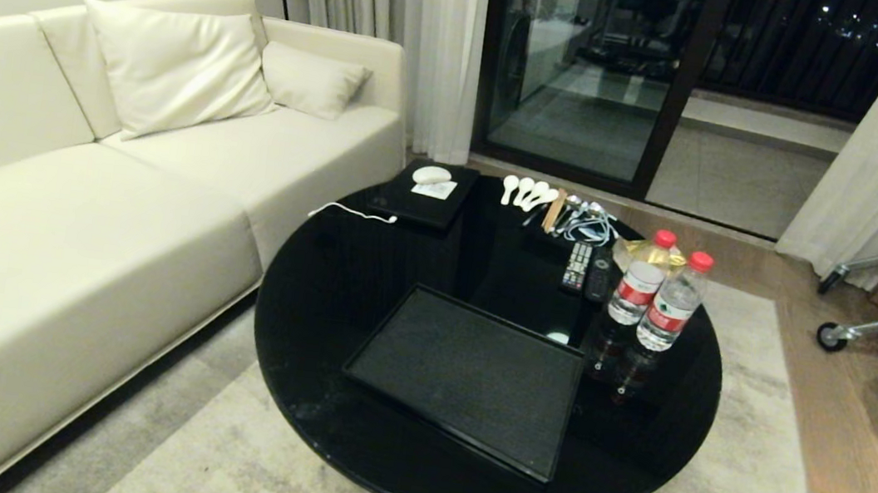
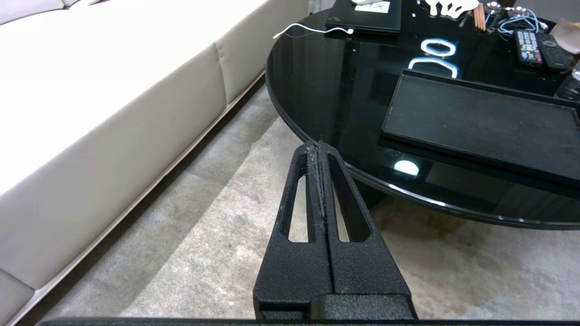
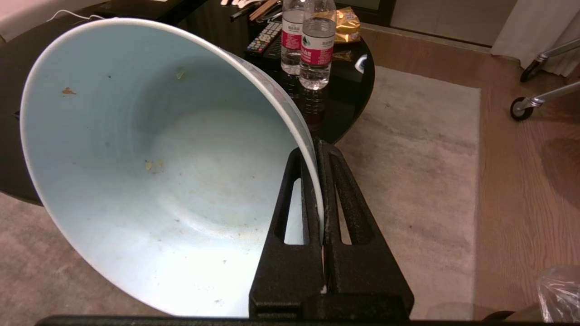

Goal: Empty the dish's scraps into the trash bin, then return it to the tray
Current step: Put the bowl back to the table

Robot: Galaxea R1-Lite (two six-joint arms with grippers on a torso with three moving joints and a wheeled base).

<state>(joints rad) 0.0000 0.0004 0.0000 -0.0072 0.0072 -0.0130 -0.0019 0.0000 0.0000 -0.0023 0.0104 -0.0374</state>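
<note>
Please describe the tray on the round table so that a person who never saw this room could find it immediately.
Look at the round glossy black table beside the cream sofa. The tray lies on its near half, in front of two water bottles. It is a wide flat black rectangle with a dull grainy surface and low rim, larger than the laptop at the far edge.

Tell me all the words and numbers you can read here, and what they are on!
None can be read.
Water bottles: red labels with white print, too small to read.
Remote controls: button marks too small.
Yellow snack bag: print blurred.
White card on the black laptop-like slab: nothing legible.
Tray and dish: no writing.
</note>
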